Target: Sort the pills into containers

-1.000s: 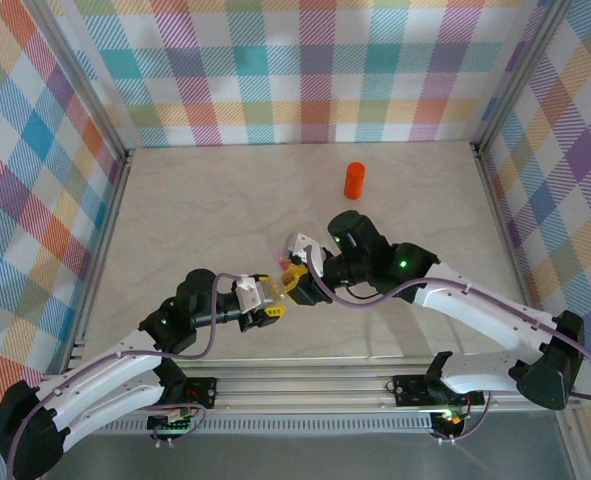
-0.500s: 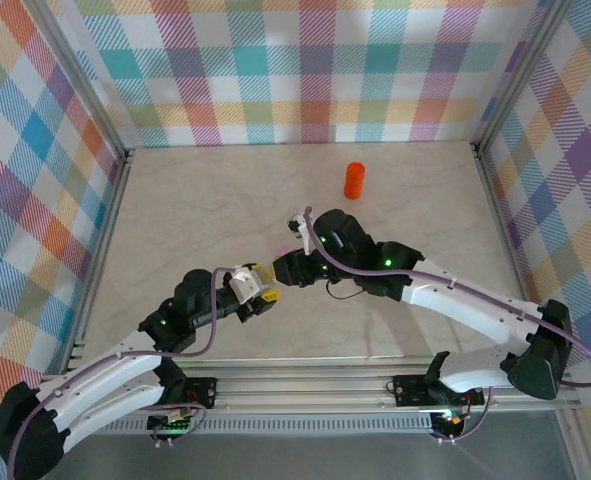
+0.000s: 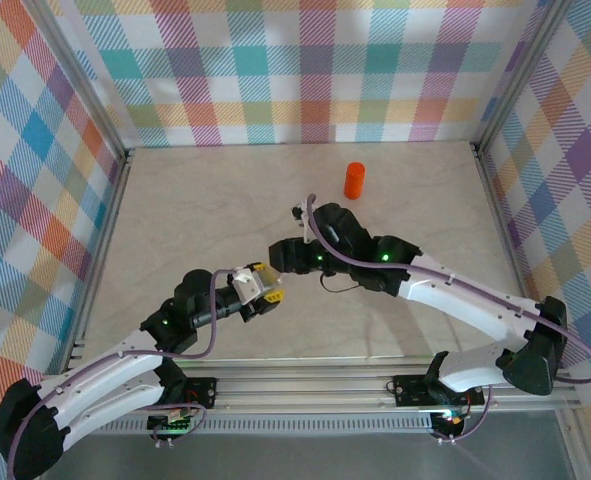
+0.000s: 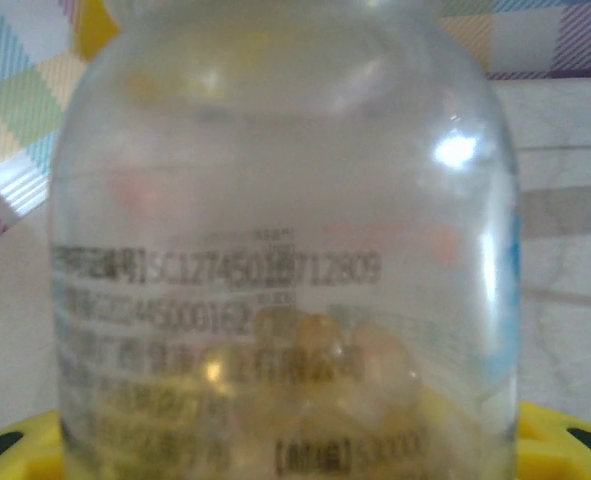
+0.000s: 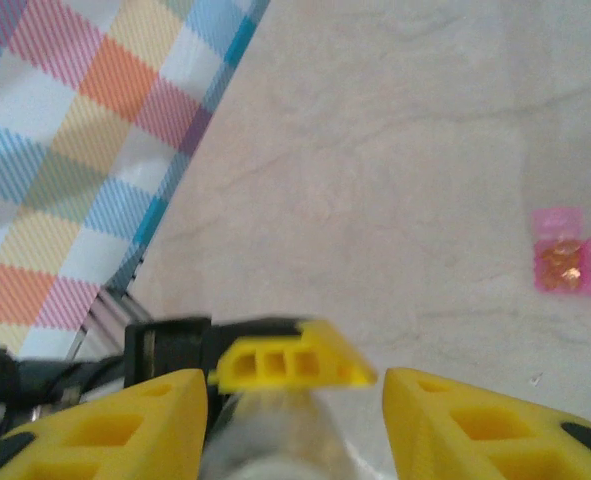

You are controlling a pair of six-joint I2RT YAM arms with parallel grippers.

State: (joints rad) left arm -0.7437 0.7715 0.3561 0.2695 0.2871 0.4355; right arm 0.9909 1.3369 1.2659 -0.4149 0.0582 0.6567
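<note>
Between the fingers of the left pincer (image 3: 263, 287) sits a clear bottle (image 4: 285, 250), and the pincer grips it. Yellowish pills (image 4: 315, 350) lie inside the bottle. The right pincer (image 5: 293, 385) is very near the left one, right at the bottle. Its two yellow fingers (image 5: 125, 425) stand apart, one on each side, so it is open and holds nothing. The pink pill box (image 5: 573, 265) lies flat on the counter (image 5: 375, 150), ahead of the right pincer and off to the right. An orange bottle (image 3: 354, 180) stands upright farther out on the counter, well apart from both pincers.
</note>
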